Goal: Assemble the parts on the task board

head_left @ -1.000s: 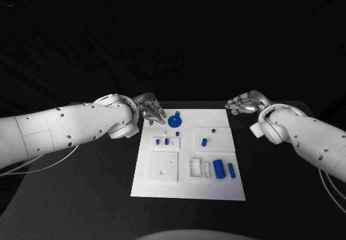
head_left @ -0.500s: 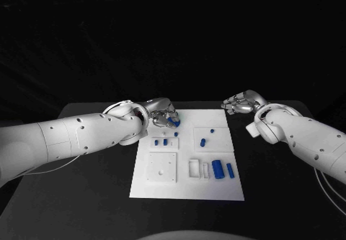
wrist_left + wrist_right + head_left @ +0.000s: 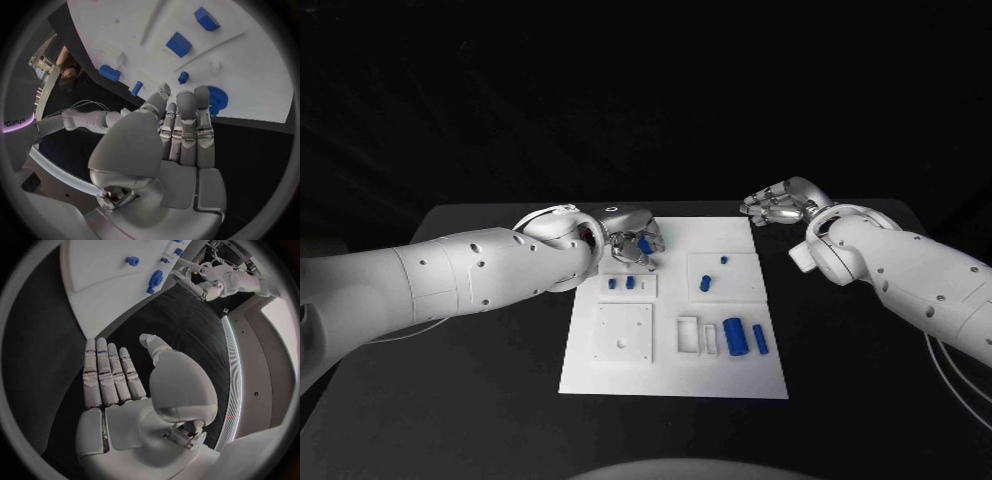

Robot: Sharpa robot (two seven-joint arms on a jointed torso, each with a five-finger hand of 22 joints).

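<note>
At the far left corner of the white rectangular task board [image 3: 678, 305], my left hand [image 3: 632, 232] hangs over the round blue ribbed part [image 3: 215, 101]. From my left wrist I see my fingers [image 3: 186, 125] curled and side by side, their tips reaching to that part's edge, with nothing between them. Whether a tip already touches it, I cannot tell. My thumb is off to one side, not yet set against the part.

My right hand [image 3: 782, 204] hovers off the board's far right corner, over the black tabletop [image 3: 488, 340]; from my right wrist its fingers [image 3: 106, 375] lie flat together, thumb apart, palm bare, holding nothing.

Other small blue parts are spread about the board: two short pegs [image 3: 619, 283] stand in a raised white block just on my side of the left hand, a few pieces sit on a second raised block to the right, and two blue cylinders [image 3: 747, 338] lie beside a white slotted holder nearer my body.

The risk, I judge, is the grasp. With my fingers curled and the thumb a little way from them, closing carelessly could nudge the round part sideways or off the board's far edge. Lowering too far toward me could knock the standing pegs, which sit near my knuckles.
</note>
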